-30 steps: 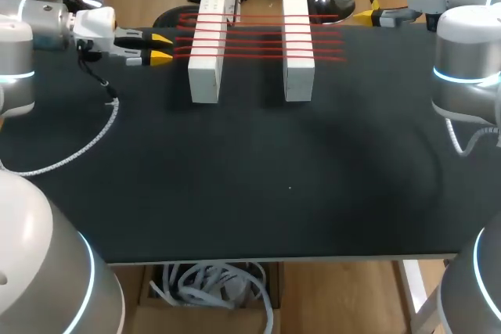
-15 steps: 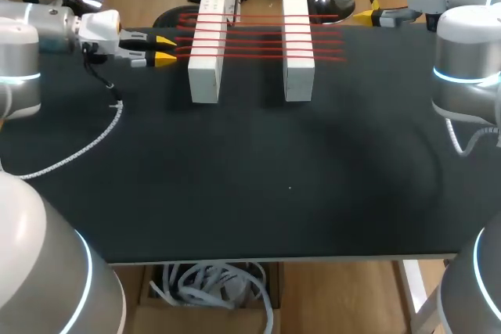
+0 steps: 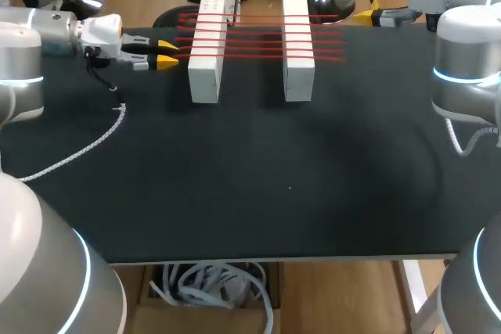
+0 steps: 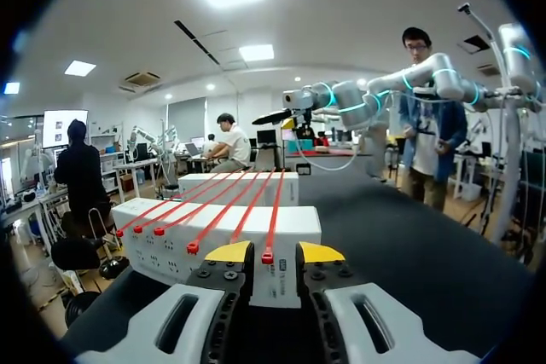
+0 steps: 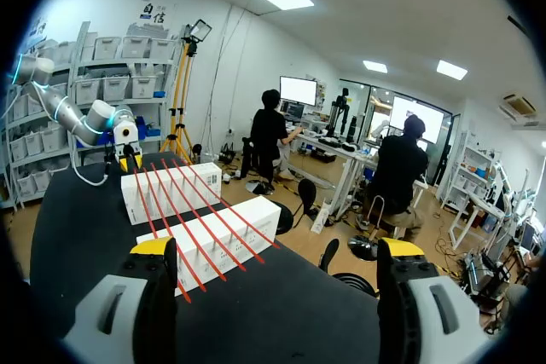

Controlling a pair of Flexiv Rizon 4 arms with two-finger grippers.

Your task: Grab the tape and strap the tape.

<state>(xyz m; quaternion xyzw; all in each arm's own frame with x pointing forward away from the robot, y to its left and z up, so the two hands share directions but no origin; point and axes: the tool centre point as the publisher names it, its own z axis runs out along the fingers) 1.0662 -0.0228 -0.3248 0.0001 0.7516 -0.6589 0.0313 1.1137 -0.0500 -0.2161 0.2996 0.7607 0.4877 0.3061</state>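
Observation:
Two white blocks stand side by side at the back of the black table. Several red tape straps run across their tops. My left gripper sits just left of the left block, level with the straps' ends. In the left wrist view the nearest strap's red end lies in the gap of the left gripper, whose narrowly open fingers do not touch it. At the table's back right my right gripper is wide open and empty; the straps lie ahead of it.
A white braided cable hangs from my left arm and curls over the table's left part. The bare black tabletop stretches in front of the blocks to the near edge.
My left gripper has slid right, toward the left block and the strap ends, and its fingers have narrowed slightly. The right arm has not moved.

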